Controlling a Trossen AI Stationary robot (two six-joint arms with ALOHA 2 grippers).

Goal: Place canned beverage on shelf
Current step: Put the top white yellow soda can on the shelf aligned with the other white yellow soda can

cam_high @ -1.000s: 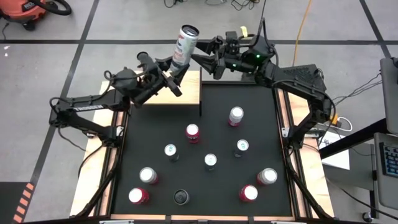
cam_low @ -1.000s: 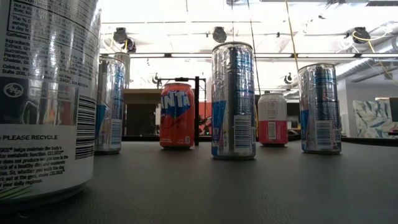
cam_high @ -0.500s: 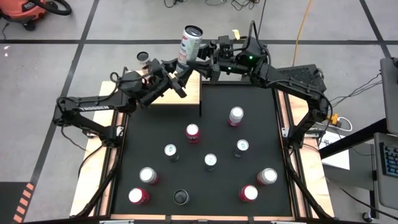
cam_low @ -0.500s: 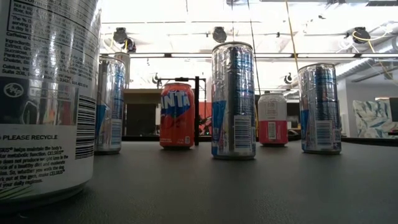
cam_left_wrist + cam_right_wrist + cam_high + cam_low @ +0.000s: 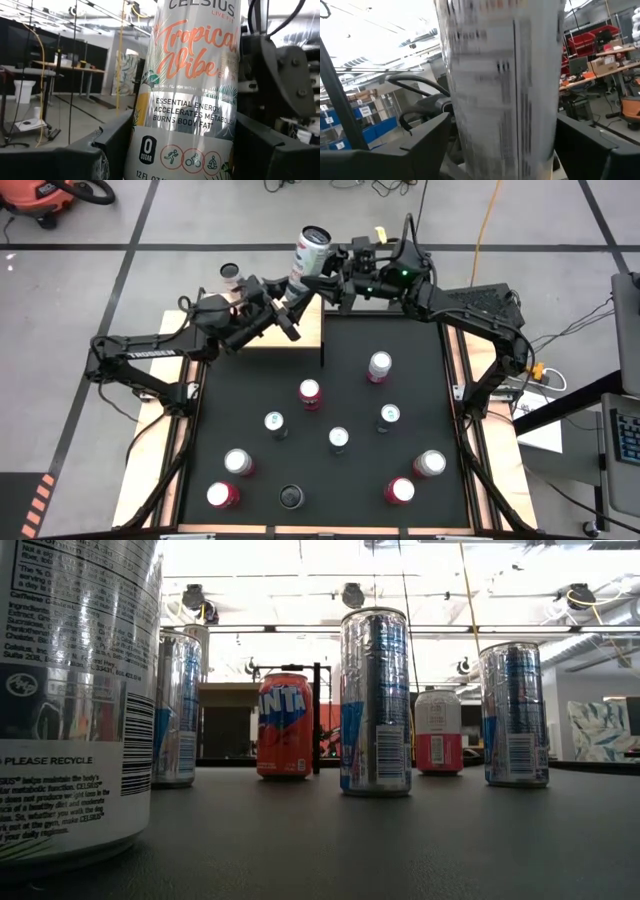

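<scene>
The canned beverage [image 5: 309, 253] is held aloft above the back edge of the shelf [image 5: 300, 330], both grippers at it. Since 1.0 s ago it has shifted slightly right. Left gripper [image 5: 287, 298] and right gripper [image 5: 318, 280] each appear closed on it: a handover, unfinished. Long axis near vertical, top up, leaning slightly.

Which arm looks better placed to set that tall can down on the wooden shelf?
Probably the left. Both the left gripper and the right gripper flank the can, but the left arm reaches across the shelf, while the right comes in from the far side.
</scene>
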